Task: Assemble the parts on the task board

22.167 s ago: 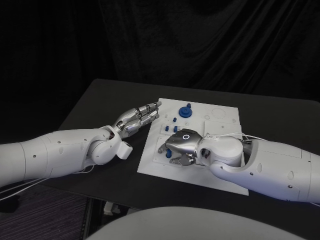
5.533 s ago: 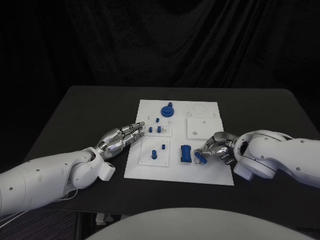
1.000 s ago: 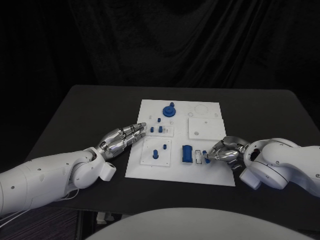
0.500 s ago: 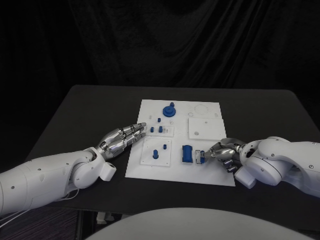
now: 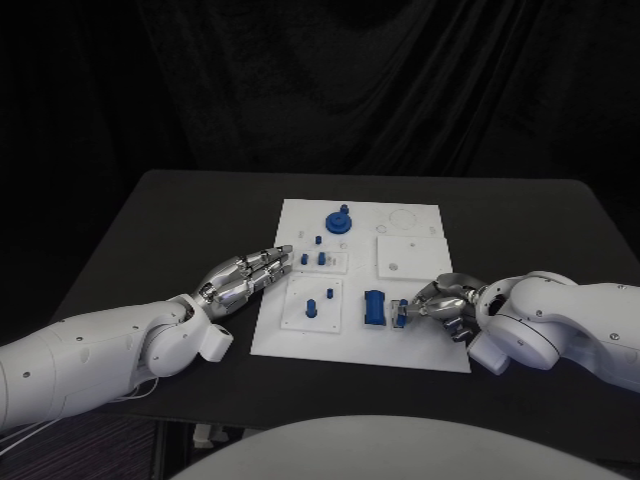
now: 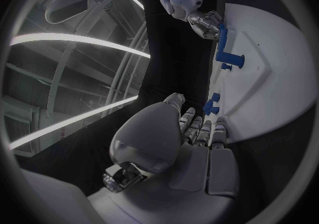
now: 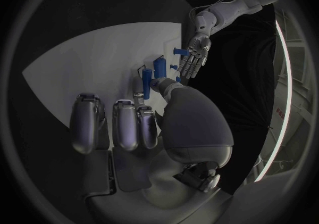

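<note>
Now the task board [image 5: 414, 345] lies in the middle of the black table [image 5: 162, 215], with several blue parts on it. Near its far edge stands a round blue part with a knob [image 5: 340, 220]. Below it, two small blue pegs [image 5: 310, 259] stand close together in a raised white block. Nearer to the robot, a blue peg part [image 5: 312, 306] stands in another white block, and just beside it, toward the right arm, an upright blue block [image 5: 374, 308] stands on the board.

The right hand [image 5: 441, 303] rests at the board's right edge, near the robot. Its fingers are curled in toward a small blue part [image 5: 401, 314], just beside the blue block. In the head view the fingertips seem to touch this small part, but I cannot tell if the hand really grips it.

The left hand [image 5: 245, 276] lies at the left edge of the board, with the fingers stretched out, side by side, pointing at the block with the two pegs. It holds nothing. In the left wrist view its fingertips [image 6: 199, 124] reach close to the board's edge.
</note>
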`<act>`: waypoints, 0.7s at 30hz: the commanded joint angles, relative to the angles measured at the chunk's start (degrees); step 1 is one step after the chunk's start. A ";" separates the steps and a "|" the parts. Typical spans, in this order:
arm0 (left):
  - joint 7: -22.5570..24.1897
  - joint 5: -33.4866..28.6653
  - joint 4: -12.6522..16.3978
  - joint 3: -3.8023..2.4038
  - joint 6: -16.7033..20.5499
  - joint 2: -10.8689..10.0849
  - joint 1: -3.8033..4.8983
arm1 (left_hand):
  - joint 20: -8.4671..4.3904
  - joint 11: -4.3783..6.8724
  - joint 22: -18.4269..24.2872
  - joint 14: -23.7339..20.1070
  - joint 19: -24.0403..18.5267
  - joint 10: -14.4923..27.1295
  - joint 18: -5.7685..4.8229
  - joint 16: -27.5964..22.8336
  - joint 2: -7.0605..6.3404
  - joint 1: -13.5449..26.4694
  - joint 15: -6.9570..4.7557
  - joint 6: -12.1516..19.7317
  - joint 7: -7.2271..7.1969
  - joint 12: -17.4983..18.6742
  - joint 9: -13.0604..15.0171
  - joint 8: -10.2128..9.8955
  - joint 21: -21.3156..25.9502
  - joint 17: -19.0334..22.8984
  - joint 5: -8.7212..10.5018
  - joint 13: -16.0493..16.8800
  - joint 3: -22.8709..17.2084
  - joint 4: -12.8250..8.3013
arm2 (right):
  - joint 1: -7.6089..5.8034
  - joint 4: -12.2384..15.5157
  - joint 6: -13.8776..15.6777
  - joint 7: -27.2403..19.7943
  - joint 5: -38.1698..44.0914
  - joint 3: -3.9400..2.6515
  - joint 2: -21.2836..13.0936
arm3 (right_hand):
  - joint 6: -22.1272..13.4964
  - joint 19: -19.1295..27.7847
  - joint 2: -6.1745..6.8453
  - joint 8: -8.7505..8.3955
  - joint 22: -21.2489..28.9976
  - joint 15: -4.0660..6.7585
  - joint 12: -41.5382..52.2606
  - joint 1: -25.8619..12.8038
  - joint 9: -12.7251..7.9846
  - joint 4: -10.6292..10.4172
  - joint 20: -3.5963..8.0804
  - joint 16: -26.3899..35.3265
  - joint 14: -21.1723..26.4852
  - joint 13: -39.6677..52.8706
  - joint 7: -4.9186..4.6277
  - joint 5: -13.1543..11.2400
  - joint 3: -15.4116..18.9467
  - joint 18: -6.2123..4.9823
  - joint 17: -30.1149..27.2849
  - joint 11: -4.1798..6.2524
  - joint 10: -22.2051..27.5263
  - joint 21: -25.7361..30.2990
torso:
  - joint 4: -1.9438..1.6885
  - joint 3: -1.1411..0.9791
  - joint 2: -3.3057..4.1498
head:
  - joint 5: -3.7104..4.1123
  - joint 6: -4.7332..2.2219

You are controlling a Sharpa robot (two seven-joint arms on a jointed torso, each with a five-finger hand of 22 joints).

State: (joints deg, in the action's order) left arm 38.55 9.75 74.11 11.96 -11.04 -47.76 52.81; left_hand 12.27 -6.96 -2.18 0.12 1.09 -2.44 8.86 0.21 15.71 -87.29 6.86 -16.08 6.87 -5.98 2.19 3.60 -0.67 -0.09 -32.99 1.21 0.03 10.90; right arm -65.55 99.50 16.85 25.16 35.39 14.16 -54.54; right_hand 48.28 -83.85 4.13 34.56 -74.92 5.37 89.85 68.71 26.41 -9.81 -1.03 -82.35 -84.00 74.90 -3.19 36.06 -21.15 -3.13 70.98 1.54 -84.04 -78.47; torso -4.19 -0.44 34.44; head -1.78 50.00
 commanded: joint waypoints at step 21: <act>-1.55 0.27 -0.06 0.21 -0.97 0.47 -0.40 | 0.46 -0.07 -0.05 -0.12 0.19 0.18 0.60 -0.21 -0.10 0.71 0.45 -0.04 0.50 -0.01 0.06 0.32 -0.23 0.09 -0.29 0.06 -0.35 0.00 | 0.02 -0.33 -4.35 1.58 13.59 0.01 0.97 | -0.81 -1.80 -1.14 -1.02 -11.18 -0.56 0.15 -2.19 -0.06 -1.75 -0.43 0.29 -2.75 15.10 -0.14 -11.10 4.49 0.18 -1.06 -0.47 -5.96 1.08 | -0.01 0.00 0.00 | -0.32 0.00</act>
State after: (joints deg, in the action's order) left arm 38.55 9.71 73.90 11.95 -11.25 -47.63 52.80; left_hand 12.50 -6.96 -2.18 0.13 1.28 -2.44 8.87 0.21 15.48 -87.06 6.86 -16.08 6.87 -5.98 2.19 3.60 -0.68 -0.05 -32.99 1.21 0.04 10.90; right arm -65.56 99.10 13.89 25.79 47.32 14.18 -53.64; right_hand 47.36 -83.85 3.01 33.94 -74.91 5.39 89.85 66.92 26.36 -11.62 -1.02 -82.34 -83.99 74.93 -3.13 25.41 -16.98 -3.13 69.99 1.53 -84.04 -77.75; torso -4.19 -0.44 34.44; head -2.06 50.00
